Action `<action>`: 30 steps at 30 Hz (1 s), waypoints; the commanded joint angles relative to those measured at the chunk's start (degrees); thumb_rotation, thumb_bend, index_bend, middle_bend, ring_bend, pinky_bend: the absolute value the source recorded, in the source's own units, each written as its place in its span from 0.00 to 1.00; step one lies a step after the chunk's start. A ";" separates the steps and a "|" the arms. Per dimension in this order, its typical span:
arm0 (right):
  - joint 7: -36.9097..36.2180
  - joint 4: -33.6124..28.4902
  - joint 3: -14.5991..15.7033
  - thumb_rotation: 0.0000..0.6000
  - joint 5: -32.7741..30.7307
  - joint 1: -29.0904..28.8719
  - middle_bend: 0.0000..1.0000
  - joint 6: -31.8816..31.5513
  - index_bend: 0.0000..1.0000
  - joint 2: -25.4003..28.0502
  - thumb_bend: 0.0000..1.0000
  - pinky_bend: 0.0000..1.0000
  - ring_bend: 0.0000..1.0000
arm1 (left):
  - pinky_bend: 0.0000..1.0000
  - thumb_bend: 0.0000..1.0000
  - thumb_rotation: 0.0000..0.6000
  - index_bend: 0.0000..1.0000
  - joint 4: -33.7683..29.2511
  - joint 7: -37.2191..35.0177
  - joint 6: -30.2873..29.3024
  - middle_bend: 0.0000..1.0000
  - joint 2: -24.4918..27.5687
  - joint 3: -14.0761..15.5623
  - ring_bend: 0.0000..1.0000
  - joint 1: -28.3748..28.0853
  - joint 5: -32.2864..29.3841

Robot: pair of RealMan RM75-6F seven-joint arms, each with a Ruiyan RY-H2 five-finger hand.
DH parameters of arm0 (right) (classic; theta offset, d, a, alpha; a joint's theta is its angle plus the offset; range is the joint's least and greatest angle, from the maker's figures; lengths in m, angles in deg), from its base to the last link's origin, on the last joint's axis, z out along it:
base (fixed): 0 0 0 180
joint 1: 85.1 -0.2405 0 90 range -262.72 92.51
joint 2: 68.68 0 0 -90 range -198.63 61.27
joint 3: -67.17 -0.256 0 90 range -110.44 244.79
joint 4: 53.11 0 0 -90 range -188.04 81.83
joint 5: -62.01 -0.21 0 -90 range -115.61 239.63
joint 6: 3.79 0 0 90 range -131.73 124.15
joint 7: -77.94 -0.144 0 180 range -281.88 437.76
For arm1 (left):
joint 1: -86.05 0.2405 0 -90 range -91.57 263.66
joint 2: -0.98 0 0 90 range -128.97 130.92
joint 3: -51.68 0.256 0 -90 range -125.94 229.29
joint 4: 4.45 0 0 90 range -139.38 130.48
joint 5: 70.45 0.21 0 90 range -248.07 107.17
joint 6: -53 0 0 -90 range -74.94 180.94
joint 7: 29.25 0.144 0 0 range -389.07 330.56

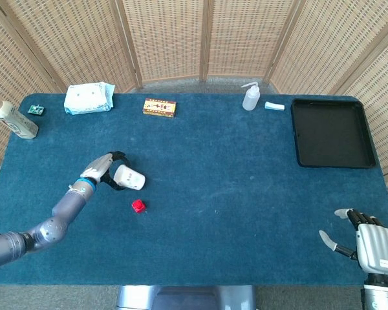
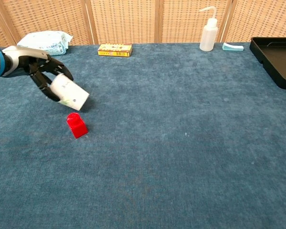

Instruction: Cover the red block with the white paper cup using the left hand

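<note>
One white paper cup [image 1: 129, 178] [image 2: 69, 93] lies tipped sideways in our left hand [image 1: 101, 169] [image 2: 37, 71], fingers wrapped round it, just behind the red block [image 1: 138, 206] [image 2: 76, 125]; our right hand [image 1: 372, 247] rests with fingers spread.

white paper cup [image 2: 69, 93]: tipped sideways, lower edge on the table | red block [image 2: 76, 125]: uncovered, just below it

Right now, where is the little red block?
In the head view, the red block sits on the blue table's left side, just in front of the tipped white paper cup held by the left robot hand.
</note>
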 commanded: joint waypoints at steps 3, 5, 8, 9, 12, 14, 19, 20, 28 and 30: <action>-0.19 -0.23 0.04 0.24 0.16 0.37 0.42 -0.60 0.36 0.19 0.27 0.37 0.42 | 0.09 0.06 1.00 0.06 -2.01 5.10 -5.53 0.04 3.22 3.72 0.00 -3.98 -1.87; -0.45 -0.26 0.08 0.24 0.18 0.53 0.42 -0.79 0.37 0.30 0.27 0.37 0.42 | 0.09 0.06 1.00 0.06 -4.08 5.92 -9.15 0.04 4.08 3.40 0.00 -4.17 -0.38; -0.79 -0.30 0.13 0.24 0.29 0.65 0.42 -0.91 0.37 0.36 0.28 0.37 0.42 | 0.09 0.06 1.00 0.07 -6.98 7.23 -11.72 0.04 5.01 3.82 0.00 -4.05 3.51; -0.91 -0.27 0.13 0.24 0.31 0.66 0.42 -0.92 0.36 0.36 0.27 0.37 0.42 | 0.09 0.06 1.00 0.08 -7.55 8.06 -12.08 0.04 5.09 4.32 0.00 -4.18 4.53; -1.14 -0.20 0.15 0.24 0.52 0.71 0.42 -1.03 0.36 0.41 0.27 0.37 0.42 | 0.09 0.10 1.00 0.18 -8.53 12.29 -13.23 0.04 4.68 6.74 0.00 -5.16 7.08; -1.29 -0.17 0.17 0.24 0.65 0.78 0.42 -1.16 0.36 0.46 0.27 0.37 0.42 | 0.09 0.16 1.00 0.23 -8.46 14.78 -14.38 0.04 3.87 8.09 0.00 -5.63 8.16; -1.55 -0.24 0.20 0.24 0.85 1.08 0.42 -1.61 0.37 0.76 0.27 0.37 0.42 | 0.08 0.23 1.00 0.24 -7.48 20.55 -16.77 0.04 0.41 10.87 0.00 -6.66 8.43; -1.64 -0.22 0.22 0.24 0.85 1.12 0.42 -1.64 0.37 0.80 0.27 0.37 0.42 | 0.08 0.24 1.00 0.24 -7.29 20.86 -16.86 0.04 -0.07 10.98 0.00 -6.73 8.26; -2.29 -0.07 0.26 0.24 0.70 1.44 0.42 -1.77 0.37 1.06 0.27 0.37 0.42 | 0.08 0.25 1.00 0.25 -5.54 22.95 -18.64 0.04 -3.99 11.35 0.00 -6.81 9.16; -2.53 -0.03 0.30 0.24 0.66 1.49 0.42 -1.71 0.37 1.15 0.28 0.37 0.42 | 0.08 0.25 1.00 0.25 -5.10 23.61 -19.14 0.04 -4.74 11.44 0.00 -6.81 9.36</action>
